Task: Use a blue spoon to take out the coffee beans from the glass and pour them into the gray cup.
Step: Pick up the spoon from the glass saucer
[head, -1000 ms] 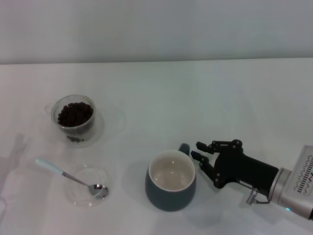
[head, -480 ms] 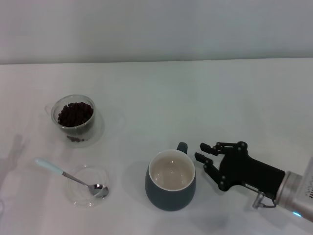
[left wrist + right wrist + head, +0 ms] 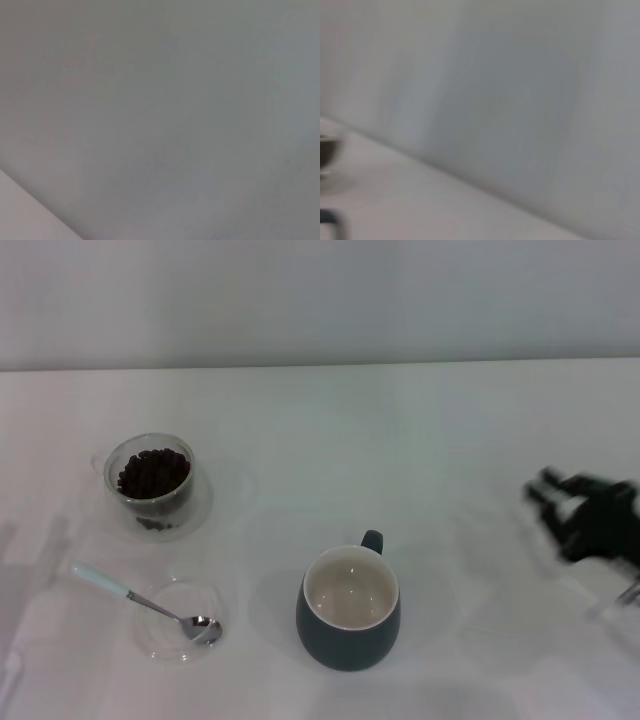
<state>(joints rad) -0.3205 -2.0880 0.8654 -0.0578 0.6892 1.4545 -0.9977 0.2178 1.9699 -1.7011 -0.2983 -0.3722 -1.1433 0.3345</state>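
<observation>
The glass stands at the left of the white table, filled with dark coffee beans. The blue spoon lies in front of it, its bowl resting in a flat clear saucer and its pale handle pointing left. The gray cup stands at front centre, cream inside and empty, its handle towards the back. My right gripper is nearly closed and empty at the far right, well clear of the cup and blurred by motion. The left gripper is out of view.
The white table runs back to a pale wall. The left wrist view shows only a plain grey surface. In the right wrist view a blurred dark vessel sits at the picture's edge.
My right gripper has pulled away from the gray cup's handle, moving right and slightly back to the table's right edge. The cup, glass and spoon have not moved.
</observation>
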